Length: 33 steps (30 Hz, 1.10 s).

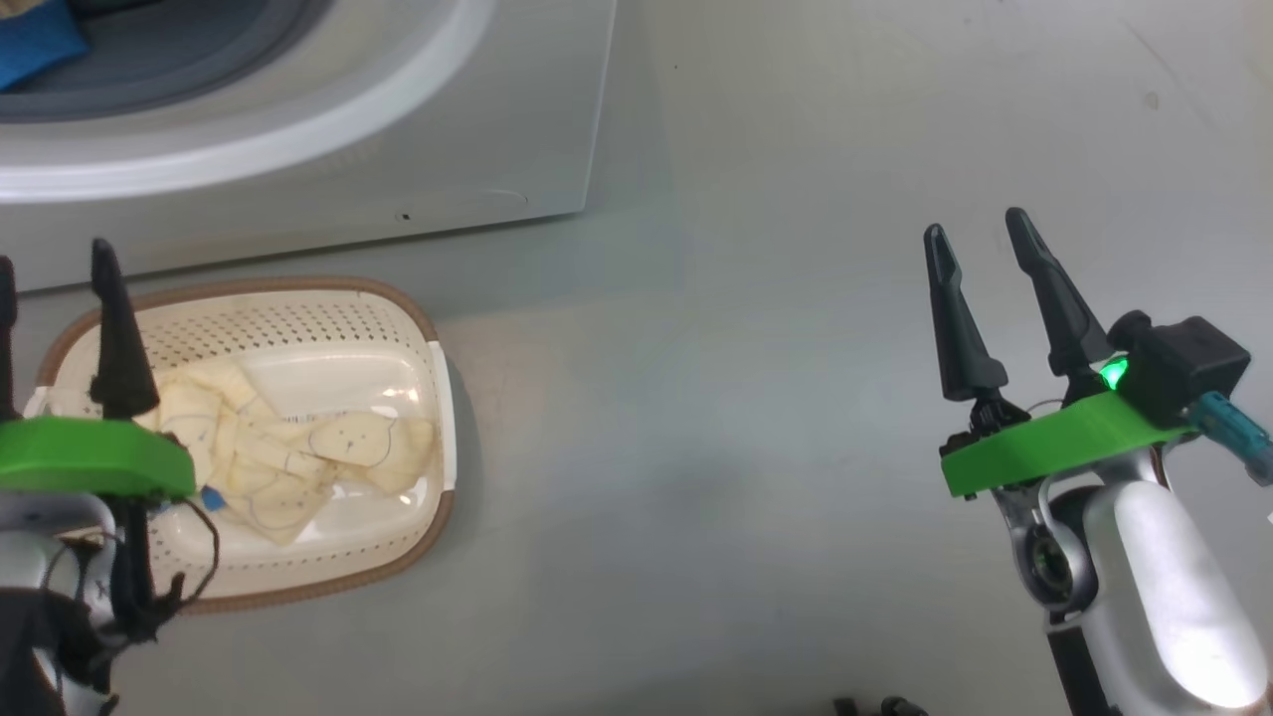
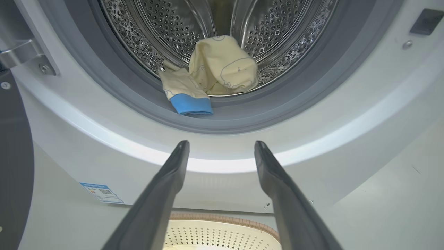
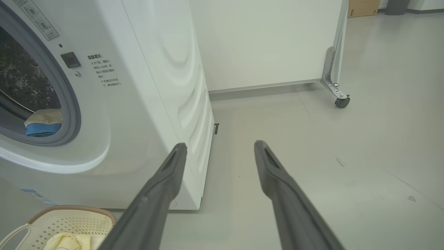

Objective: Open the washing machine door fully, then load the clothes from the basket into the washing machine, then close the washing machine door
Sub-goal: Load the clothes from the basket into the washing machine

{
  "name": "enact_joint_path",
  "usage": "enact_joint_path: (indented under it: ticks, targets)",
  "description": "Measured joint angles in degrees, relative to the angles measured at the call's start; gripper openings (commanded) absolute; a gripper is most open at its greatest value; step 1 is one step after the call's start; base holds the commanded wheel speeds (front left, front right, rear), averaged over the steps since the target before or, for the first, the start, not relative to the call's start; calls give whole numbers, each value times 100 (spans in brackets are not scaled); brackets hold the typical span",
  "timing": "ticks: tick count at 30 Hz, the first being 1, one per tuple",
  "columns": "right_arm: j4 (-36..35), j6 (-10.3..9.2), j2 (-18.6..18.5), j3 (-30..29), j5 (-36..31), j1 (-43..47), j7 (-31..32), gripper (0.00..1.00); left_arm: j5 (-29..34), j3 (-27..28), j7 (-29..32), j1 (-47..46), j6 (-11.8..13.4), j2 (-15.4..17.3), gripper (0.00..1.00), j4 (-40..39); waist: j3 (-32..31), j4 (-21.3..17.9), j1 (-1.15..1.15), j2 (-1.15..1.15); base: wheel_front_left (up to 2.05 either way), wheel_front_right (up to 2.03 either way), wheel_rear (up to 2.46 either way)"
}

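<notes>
The washing machine [image 1: 398, 149] stands open, its steel drum [image 2: 277, 31] exposed. The washing machine door [image 2: 14, 156] shows as a dark rim swung out at the left edge of the left wrist view. Cream-yellow clothes [image 2: 222, 66] lie at the drum's mouth, a blue cuff [image 2: 190, 104] resting on the grey gasket. More clothes [image 1: 288, 447] lie in the basket [image 1: 398, 308] on the floor before the machine. My left gripper [image 1: 55, 259] hovers open over the basket's left end, empty. My right gripper [image 1: 976, 225] is open and empty above bare floor to the right.
A white panel on a caster [image 3: 341, 102] stands behind and to the right of the machine. A cardboard box [image 3: 362, 7] sits far back. Grey floor [image 1: 746, 447] stretches between the basket and my right gripper.
</notes>
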Motion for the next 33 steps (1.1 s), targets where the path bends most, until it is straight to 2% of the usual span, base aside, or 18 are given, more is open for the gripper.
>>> enact_joint_path:
  ticks: [7,12,18,33]
  targets:
    - [-67,0,0,-40,-191,276,246,100,-4,-67,-118,820,8,-209,100,-335,-433,168,0,0,0,0,0]
    - [-137,0,0,-81,-240,351,332,100,-30,-100,-158,1049,8,-278,100,-420,-582,268,0,0,0,0,0]
    - [-200,0,0,-98,-240,526,448,100,-35,-164,-187,1086,8,-346,100,-385,-731,405,0,0,0,0,0]
    - [-297,0,0,-56,-241,534,545,100,-63,-179,-200,978,8,-391,100,-179,-737,393,1,0,0,0,0]
